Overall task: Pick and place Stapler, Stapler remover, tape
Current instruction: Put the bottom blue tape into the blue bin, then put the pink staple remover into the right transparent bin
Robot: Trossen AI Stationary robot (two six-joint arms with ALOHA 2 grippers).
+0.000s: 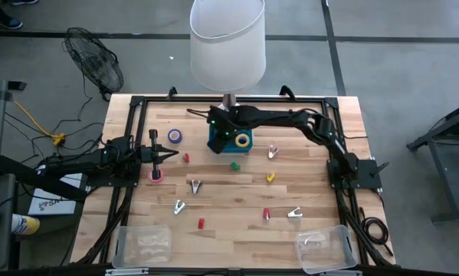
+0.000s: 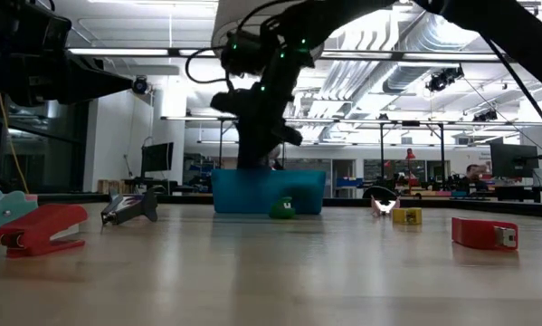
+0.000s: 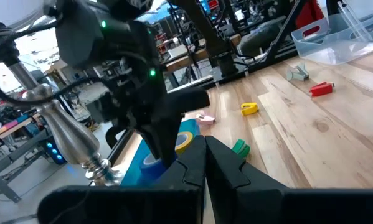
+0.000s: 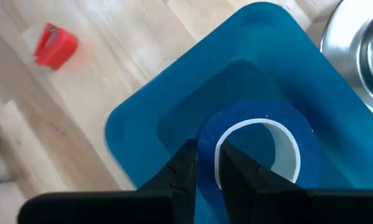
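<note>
while gripper-pinched (image 4: 205, 167), blue hollow-centred tape ring (image 4: 261, 146)

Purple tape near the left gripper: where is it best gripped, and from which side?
Grip the purple tape by its ring wall, from straight above: it seems to lie flat, hole up, so one finger fits inside and one outside. The left gripper, now shut, is nearest.

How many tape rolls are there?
4: purple roll and pink roll by the left gripper; yellow roll in the blue bin; blue roll there too, in the right gripper. Others may be hidden.
</note>
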